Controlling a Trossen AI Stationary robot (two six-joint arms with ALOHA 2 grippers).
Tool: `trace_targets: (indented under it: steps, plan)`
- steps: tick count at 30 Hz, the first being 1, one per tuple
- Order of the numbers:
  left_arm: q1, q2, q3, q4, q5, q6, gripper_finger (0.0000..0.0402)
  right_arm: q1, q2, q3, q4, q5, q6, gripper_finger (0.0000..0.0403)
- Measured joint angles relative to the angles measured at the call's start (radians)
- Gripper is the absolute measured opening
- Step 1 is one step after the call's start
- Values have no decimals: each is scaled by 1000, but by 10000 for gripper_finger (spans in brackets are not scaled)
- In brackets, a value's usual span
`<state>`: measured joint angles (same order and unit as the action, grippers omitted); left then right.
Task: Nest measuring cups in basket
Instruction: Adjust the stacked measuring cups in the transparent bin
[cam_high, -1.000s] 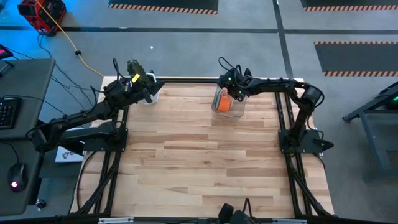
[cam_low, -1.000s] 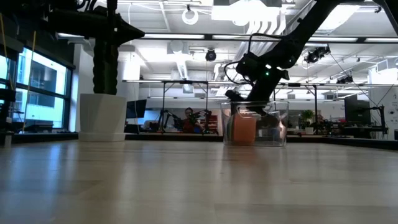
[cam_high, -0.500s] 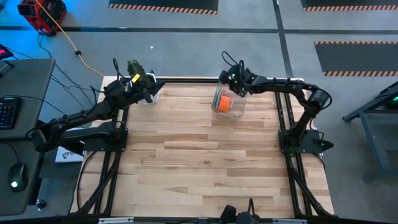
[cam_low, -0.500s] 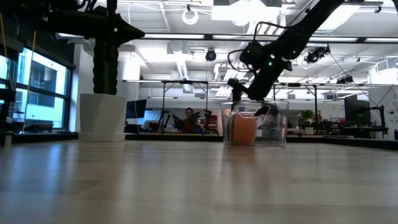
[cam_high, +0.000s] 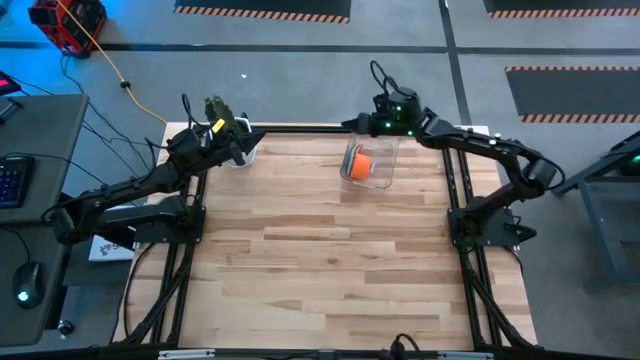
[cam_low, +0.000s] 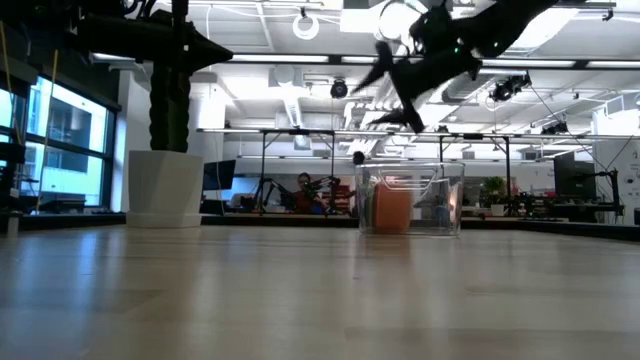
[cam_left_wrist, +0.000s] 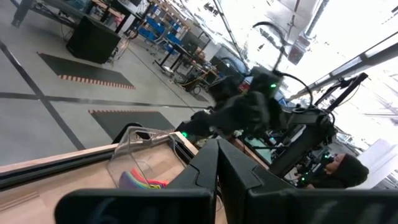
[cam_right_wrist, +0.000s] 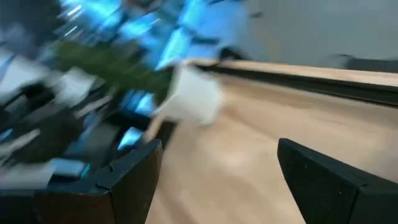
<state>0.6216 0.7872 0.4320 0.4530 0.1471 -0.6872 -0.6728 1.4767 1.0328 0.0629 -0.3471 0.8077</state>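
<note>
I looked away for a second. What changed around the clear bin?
The right gripper, open and empty, lifted out of the basket and now hangs just above it. The measuring cups stayed stacked inside, and the left gripper stayed by the white pot.

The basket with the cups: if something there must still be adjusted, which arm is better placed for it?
Probably the right. Its open, empty gripper hangs just above the basket, which holds the nested measuring cups. The left gripper waits across the table by the white pot.
</note>
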Motion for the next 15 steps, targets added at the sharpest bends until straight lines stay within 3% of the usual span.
trace_targets:
  steps: [4, 12, 15]
  plan:
    - [0, 0, 0, 0, 0, -15, 0, 22, -34, 0, 9, -44, -68, 312]
    - [0, 0, 0, 0, 0, -16, 0, 71, -12, 0, 14, 160, -21, 312]
    - [0, 0, 0, 0, 0, -19, 0, 70, -4, 0, 15, 150, -39, 311]
